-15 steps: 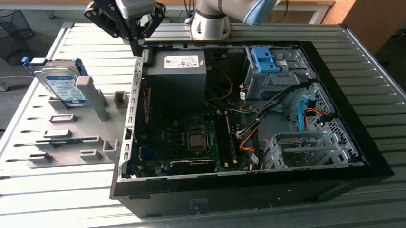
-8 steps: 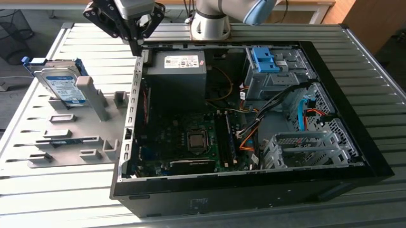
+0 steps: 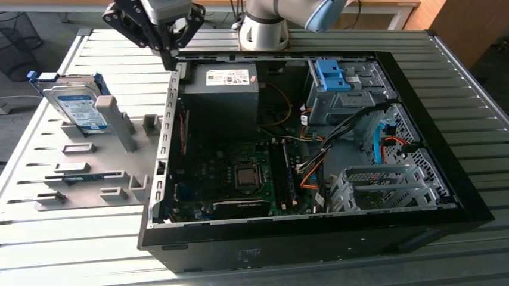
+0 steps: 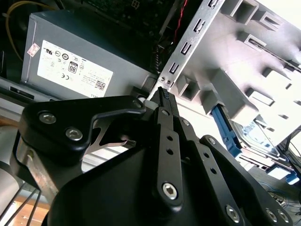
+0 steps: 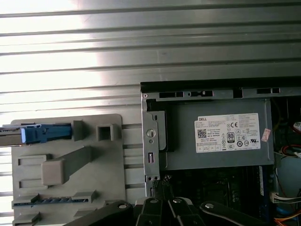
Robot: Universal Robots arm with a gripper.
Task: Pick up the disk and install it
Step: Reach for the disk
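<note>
Found the hand (image 3: 171, 58) clenched, fingertips pressed together and gripping nothing; hung high in the exterior view's upper left, tips pointing down just over the far end of the left wall of the open computer case (image 3: 318, 241), close to the corner holding the power supply (image 3: 219, 95); seen likewise in the second wrist view, black fingers (image 4: 167, 136) narrowing to a single tip in front of the case's perforated metal edge.

Spotted the disk (image 3: 75, 107) well apart from the hand, outside the case toward the exterior view's left; stood on edge, leaning a little, in a slot of the grey holder (image 3: 104, 179); white-and-blue label facing out, blue frame around its edges; not touched by the hand.

Noted the holder lying flat on the slatted metal tabletop (image 3: 71, 250), just beside the case's left wall; carried several other slots and posts.

Looked into the case, laid on its side with the cover off; found the motherboard (image 3: 238, 173) in the middle, the power supply with its white sticker toward the far side, a blue clip (image 3: 332, 74) on the drive cage at the far right, and orange and blue cables (image 3: 382, 140) along the exterior view's right.

Glimpsed the arm's pale base (image 3: 266, 30) behind the case.
</note>
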